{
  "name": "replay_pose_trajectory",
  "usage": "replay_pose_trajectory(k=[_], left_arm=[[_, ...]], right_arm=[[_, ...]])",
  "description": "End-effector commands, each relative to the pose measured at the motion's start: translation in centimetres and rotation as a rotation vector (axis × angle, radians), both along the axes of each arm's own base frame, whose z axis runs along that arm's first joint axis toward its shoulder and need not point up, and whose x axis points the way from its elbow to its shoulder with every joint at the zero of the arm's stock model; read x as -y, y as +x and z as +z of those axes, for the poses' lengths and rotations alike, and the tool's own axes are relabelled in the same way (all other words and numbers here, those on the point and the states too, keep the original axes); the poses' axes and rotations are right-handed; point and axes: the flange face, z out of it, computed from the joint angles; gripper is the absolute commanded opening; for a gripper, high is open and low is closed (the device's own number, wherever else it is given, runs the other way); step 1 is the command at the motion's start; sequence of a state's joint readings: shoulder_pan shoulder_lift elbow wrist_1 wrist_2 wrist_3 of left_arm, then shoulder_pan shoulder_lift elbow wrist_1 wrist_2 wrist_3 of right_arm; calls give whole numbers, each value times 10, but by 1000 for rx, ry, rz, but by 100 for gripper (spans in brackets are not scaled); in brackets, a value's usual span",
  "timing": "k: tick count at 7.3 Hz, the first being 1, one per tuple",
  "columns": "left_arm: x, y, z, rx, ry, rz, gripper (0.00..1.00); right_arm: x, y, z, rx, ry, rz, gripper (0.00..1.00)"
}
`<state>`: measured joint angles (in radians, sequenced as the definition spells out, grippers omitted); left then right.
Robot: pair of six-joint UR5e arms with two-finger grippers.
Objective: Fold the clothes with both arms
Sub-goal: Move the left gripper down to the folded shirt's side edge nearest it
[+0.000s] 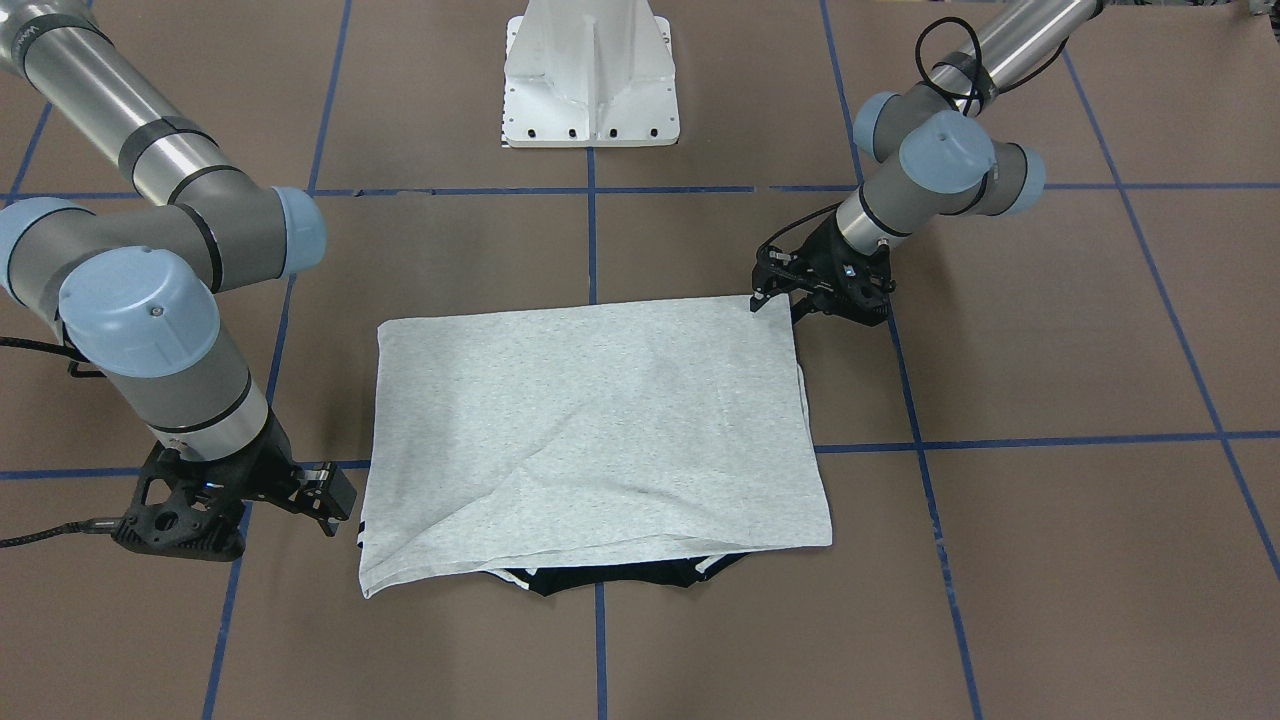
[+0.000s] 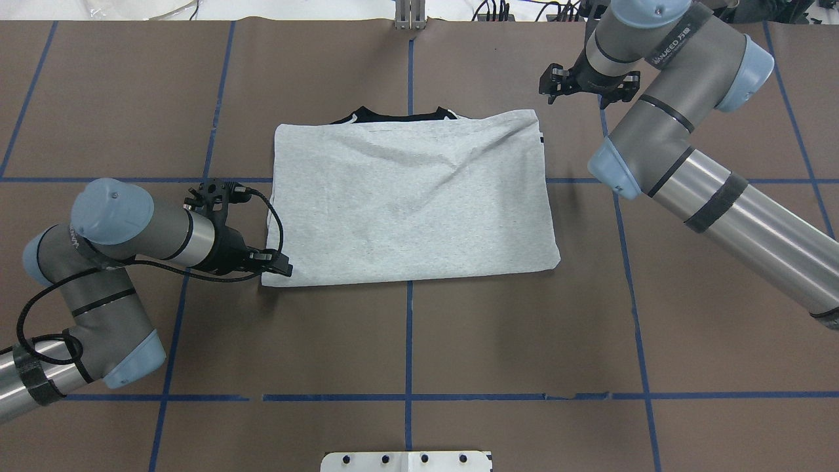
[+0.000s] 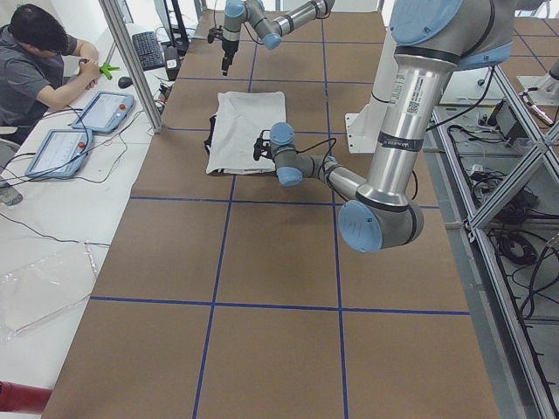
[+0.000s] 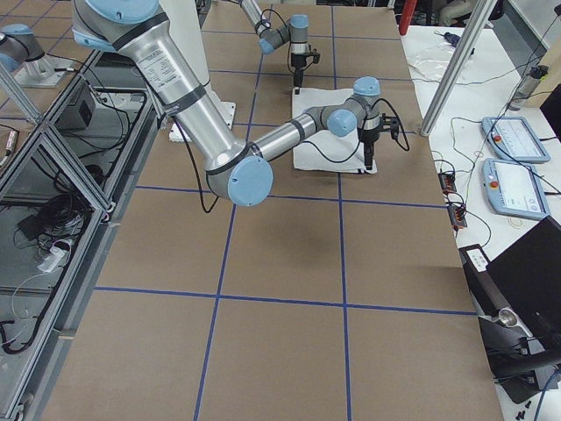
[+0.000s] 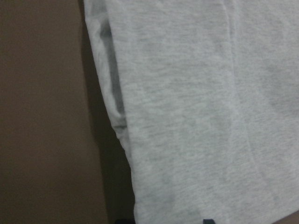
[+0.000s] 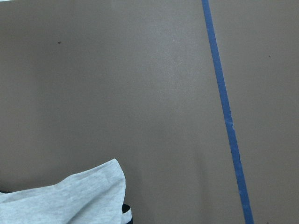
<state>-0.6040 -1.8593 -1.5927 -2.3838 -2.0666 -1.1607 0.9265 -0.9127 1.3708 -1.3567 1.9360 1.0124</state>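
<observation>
The light grey T-shirt (image 1: pixel 600 430) (image 2: pixel 413 203) lies folded into a flat rectangle at the table's middle, its black collar (image 1: pixel 610 578) (image 2: pixel 393 117) peeking out along the far edge from the robot. My left gripper (image 1: pixel 768 292) (image 2: pixel 282 267) sits low at the shirt's near left corner, jaws apart, holding nothing; its wrist view shows the shirt's edge (image 5: pixel 196 116) on brown table. My right gripper (image 1: pixel 335 500) (image 2: pixel 552 78) hovers open just off the far right corner, clear of the cloth. In the right wrist view, only that corner (image 6: pixel 70 200) shows.
The white pedestal base (image 1: pixel 590 80) stands at the robot's side of the table. Blue tape lines (image 2: pixel 409 328) cross the brown surface. A seated person (image 3: pixel 35 61) and teach pendants (image 3: pixel 100 109) are at a side desk beyond the far edge.
</observation>
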Motion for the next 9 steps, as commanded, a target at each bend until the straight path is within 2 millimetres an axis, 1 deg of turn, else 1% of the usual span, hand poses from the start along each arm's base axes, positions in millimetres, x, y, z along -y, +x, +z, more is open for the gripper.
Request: replay_pose_trajectory(k=[1, 2, 3, 5, 6, 7, 8, 9], left_arm=[[-1, 0, -1, -4, -3, 5, 40], [-5, -4, -3, -10, -1, 10, 15], [-11, -13, -2, -12, 1, 10, 0], [-24, -33, 2, -11, 8, 13, 0], [-25, -37, 11, 4, 3, 14, 0], [-18, -44, 15, 14, 36, 12, 0], [-5, -70, 40, 62, 115, 15, 0], [27, -107, 49, 107, 205, -14, 0]], right_arm=[[0, 0, 0, 1, 1, 0, 100], [0, 0, 0, 1, 1, 0, 100], [0, 0, 0, 1, 0, 1, 100], [-1, 1, -1, 3, 2, 1, 100], [-1, 1, -1, 3, 2, 1, 100], [-1, 1, -1, 3, 2, 1, 100], [-1, 1, -1, 3, 2, 1, 100], [-1, 1, -1, 3, 2, 1, 100]])
